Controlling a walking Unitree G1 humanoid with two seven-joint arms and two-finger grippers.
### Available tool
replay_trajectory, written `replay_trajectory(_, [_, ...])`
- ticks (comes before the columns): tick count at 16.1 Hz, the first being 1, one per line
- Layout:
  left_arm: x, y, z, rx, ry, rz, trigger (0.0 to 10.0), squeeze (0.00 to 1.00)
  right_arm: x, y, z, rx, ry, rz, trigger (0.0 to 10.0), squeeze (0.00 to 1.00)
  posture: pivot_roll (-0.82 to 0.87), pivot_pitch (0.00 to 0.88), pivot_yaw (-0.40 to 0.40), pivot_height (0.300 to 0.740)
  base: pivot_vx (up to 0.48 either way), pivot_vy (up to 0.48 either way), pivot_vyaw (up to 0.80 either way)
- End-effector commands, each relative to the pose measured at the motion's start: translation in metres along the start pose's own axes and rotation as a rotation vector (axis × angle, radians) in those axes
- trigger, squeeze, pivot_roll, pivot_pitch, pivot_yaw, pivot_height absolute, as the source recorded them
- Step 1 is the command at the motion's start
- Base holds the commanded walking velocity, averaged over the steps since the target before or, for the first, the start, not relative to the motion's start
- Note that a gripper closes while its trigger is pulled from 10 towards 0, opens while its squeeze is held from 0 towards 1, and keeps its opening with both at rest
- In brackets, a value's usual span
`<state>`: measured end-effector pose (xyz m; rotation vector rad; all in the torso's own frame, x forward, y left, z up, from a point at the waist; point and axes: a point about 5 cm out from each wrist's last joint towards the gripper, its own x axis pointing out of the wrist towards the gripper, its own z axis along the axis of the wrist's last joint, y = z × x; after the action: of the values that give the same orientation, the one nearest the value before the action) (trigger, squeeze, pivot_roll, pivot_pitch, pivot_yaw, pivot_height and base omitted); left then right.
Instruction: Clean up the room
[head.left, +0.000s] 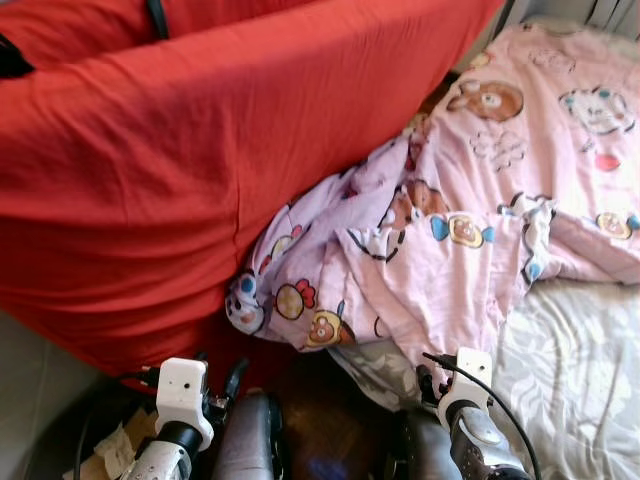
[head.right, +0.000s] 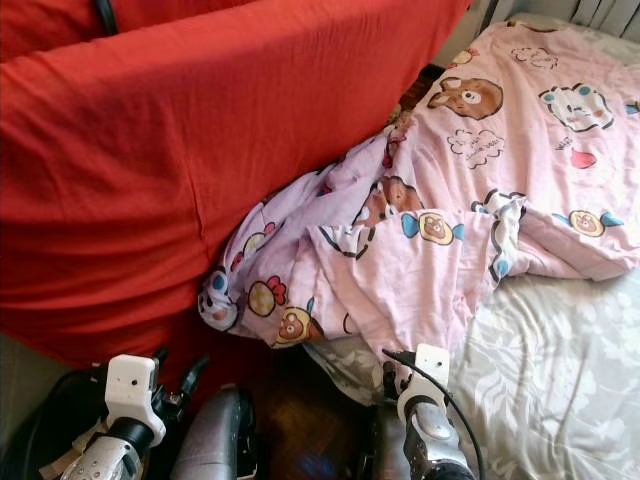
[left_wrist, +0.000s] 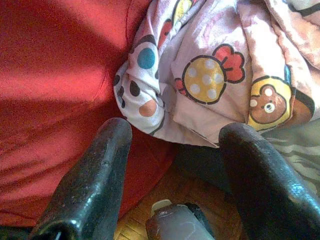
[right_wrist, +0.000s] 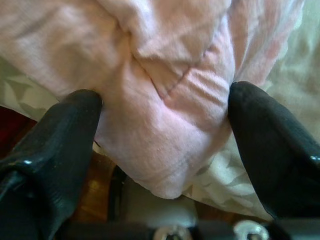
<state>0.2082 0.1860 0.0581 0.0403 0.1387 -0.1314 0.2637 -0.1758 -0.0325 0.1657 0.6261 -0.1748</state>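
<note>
- Right gripper (right_wrist: 162, 135) low at the near edge of the bed, fingers (right_wrist: 60, 145) spread wide, a fold of the pink blanket (head.left: 500, 200) lying between them; fabric touches both finger pads but is not pinched.
- Left gripper (left_wrist: 172, 145) low beside the red cover (head.left: 180, 170), fingers (left_wrist: 95, 175) apart, nothing between them; it points at the hanging blanket corner printed with candy and bear figures.
- Wooden floor (head.left: 320, 420) shows between the two arms, dark and in shade.
- Bed sheet (head.left: 580, 370), pale with a grey leaf pattern, bare along the near right edge of the bed.
- Pink blanket bunched at the bed's near-left corner, one end spilling over the edge against the red cover; the rest spreads toward the far right corner, cartoon prints facing up.
- Red cover drapes a large slanted form left of the bed, rising to the far left.
</note>
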Motion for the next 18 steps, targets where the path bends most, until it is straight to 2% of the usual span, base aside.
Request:
replay_trajectory(1, [-0.004, -0.002, -0.002, -0.002, 0.028, -0.009, 10.0, 0.0, -0.001, 0.0, -0.008, -0.005, 0.053, 0.004, 10.0, 0.0, 0.16, 0.306, -0.004, 0.624, 0.0, 0.0, 0.0])
replay_trajectory(4, [-0.008, -0.005, -0.001, -0.004, 0.035, -0.005, 10.0, 0.0, 0.001, 0.002, -0.002, -0.014, 0.051, 0.021, 10.0, 0.0, 0.17, 0.322, -0.009, 0.624, 0.0, 0.0, 0.0])
replay_trajectory(5, [-0.01, -0.006, -0.001, -0.005, 0.038, -0.005, 10.0, 0.0, 0.001, 0.003, 0.0, -0.011, 0.043, 0.032, 2.0, 0.0, 0.17, 0.326, -0.012, 0.624, 0.0, 0.0, 0.0])
replay_trajectory(6, [-0.011, -0.007, -0.002, -0.008, 0.042, -0.005, 10.0, 0.0, 0.002, 0.006, 0.002, -0.026, 0.031, 0.058, 0.0, 0.0, 0.17, 0.329, -0.015, 0.624, 0.0, 0.0, 0.0])
replay_trajectory(10, [-0.013, -0.011, -0.003, -0.021, 0.05, 0.004, 10.0, 0.0, 0.002, 0.007, 0.0, -0.058, 0.042, 0.078, 0.0, 0.0, 0.17, 0.333, -0.033, 0.624, 0.0, 0.0, 0.0])
replay_trajectory(18, [-0.005, -0.013, -0.009, -0.037, 0.054, 0.024, 10.0, 0.0, -0.001, 0.006, -0.006, -0.083, 0.051, 0.112, 0.0, 0.0, 0.15, 0.288, -0.059, 0.624, 0.0, 0.0, 0.0])
